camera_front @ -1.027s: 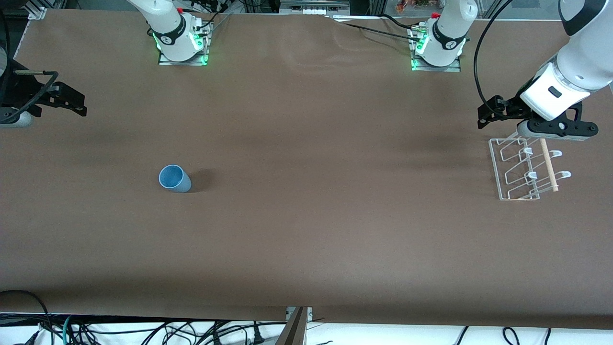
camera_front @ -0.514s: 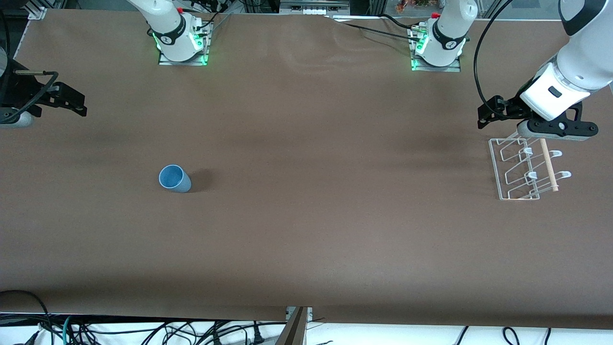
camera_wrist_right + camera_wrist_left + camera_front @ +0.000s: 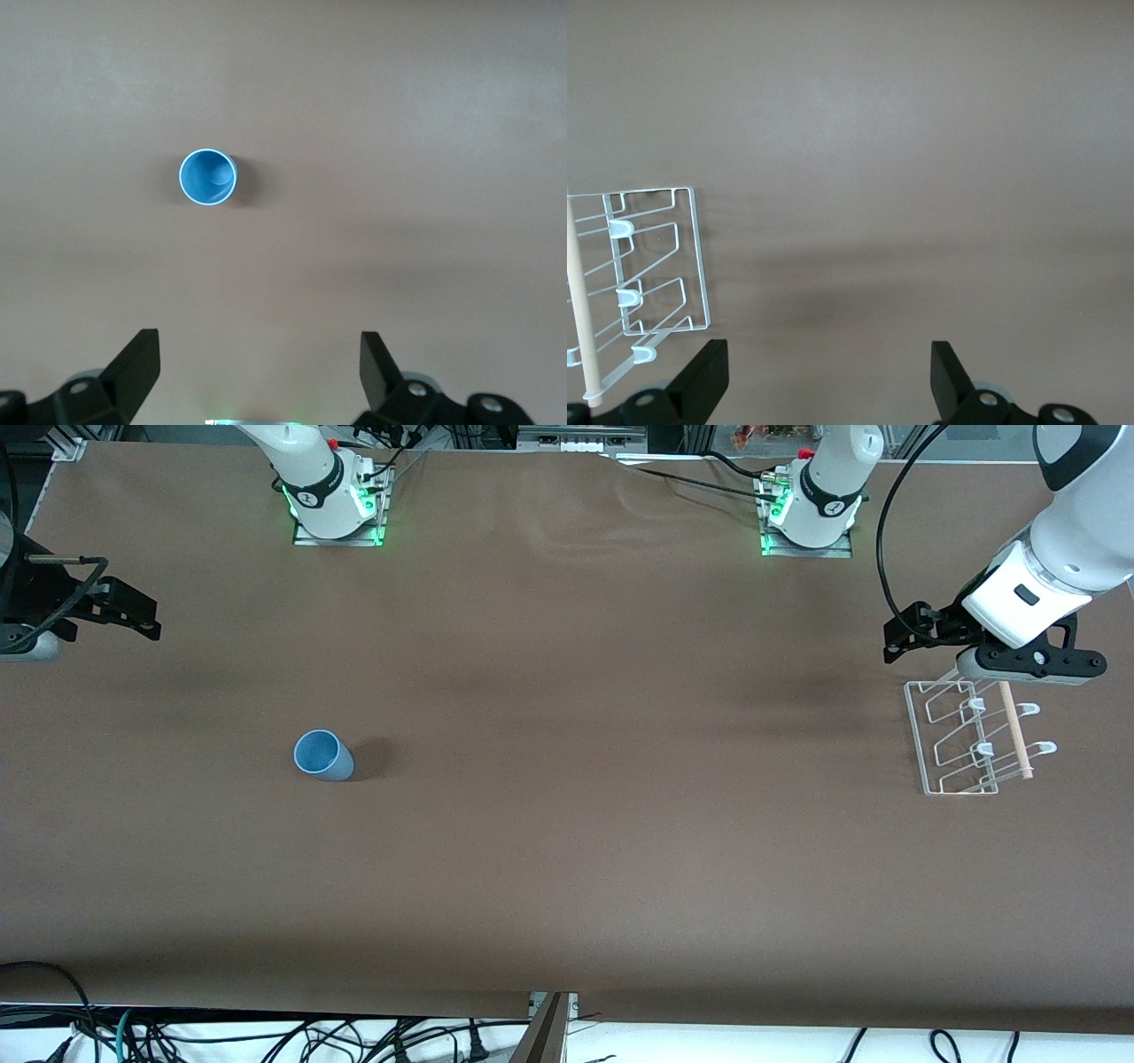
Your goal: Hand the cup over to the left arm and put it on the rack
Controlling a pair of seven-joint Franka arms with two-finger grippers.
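The cup (image 3: 322,755) stands upright, mouth up, on the counter (image 3: 567,850) toward the right arm's end, so the empty, wide-open right gripper (image 3: 257,367) is the closer one (the left gripper (image 3: 828,376), also open and empty, waits by the rack (image 3: 970,735)).
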